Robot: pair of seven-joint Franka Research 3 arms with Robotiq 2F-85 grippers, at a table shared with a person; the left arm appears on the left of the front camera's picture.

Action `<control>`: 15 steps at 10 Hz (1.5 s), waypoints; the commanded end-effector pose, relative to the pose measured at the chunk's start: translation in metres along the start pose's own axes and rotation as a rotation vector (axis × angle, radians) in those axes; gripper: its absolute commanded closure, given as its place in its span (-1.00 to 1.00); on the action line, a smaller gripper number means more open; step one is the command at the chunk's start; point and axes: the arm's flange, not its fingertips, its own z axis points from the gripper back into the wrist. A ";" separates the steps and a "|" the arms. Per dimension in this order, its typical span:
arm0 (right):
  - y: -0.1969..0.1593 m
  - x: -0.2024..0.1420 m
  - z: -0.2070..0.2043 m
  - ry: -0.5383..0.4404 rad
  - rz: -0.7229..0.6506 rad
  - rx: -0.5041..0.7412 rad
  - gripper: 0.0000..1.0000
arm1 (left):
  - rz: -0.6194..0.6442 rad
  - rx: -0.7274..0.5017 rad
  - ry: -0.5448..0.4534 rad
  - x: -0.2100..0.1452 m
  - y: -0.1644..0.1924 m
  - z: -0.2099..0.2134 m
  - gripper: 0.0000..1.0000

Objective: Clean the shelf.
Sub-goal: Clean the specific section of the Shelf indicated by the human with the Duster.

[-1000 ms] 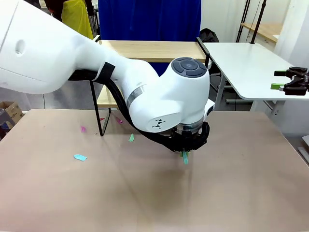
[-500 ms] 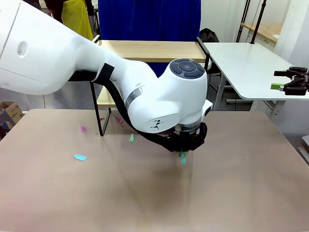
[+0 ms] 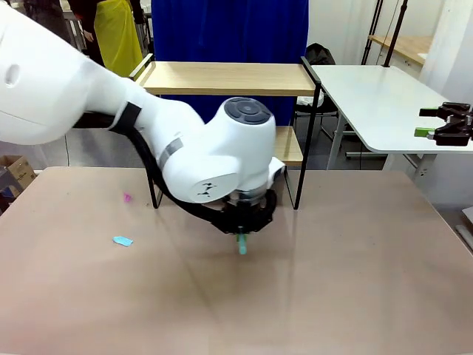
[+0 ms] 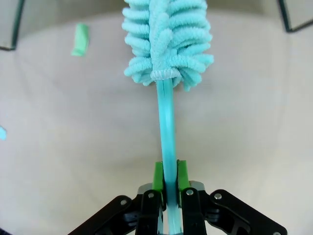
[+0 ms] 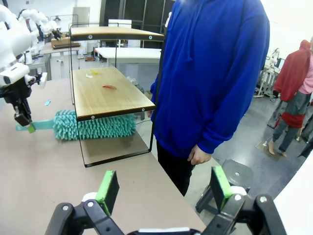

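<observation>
- Gripping the thin teal stem of a duster at its tail end, the left gripper is clamped tight, one green pad on each side. Holding it that far back lets the fluffy head reach well ahead of the fingers.
- From the right wrist view, the duster's head lies low under the shelf, just below its lower board and between the black legs. The arm itself shows at the left edge of the frame. I read this as a sweep of the bench beneath the shelf, where a gripper alone would not fit.
- The right gripper stands wide open and holds nothing. It sits well off to one side of the shelf, probably parked clear of the working arm.
- The shelf stands at the far edge of the bench, just in front of a person in a blue hoodie. It has two light wooden boards in a thin black metal frame on four slim legs.
- A red scrap lies mid-way along the shelf's lower board, with a yellowish scrap farther along it, so that board looks not yet cleaned.
- A teal scrap and a pink scrap lie on the bench, on the left-arm side of the shelf.
</observation>
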 end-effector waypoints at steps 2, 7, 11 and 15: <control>0.001 0.002 -0.001 -0.001 0.003 0.001 -1.00 | 0.033 0.159 0.063 -0.002 0.051 -0.019 0.74; 0.001 0.002 -0.001 -0.001 0.003 0.001 -1.00 | 0.208 0.404 0.013 -0.002 0.127 -0.018 0.74; 0.001 0.002 -0.001 -0.001 0.003 0.001 -1.00 | 0.166 0.358 0.030 0.003 0.125 -0.018 0.74; 0.001 0.002 -0.001 -0.001 0.003 0.001 -1.00 | 0.042 0.125 -0.002 -0.005 0.132 0.015 0.74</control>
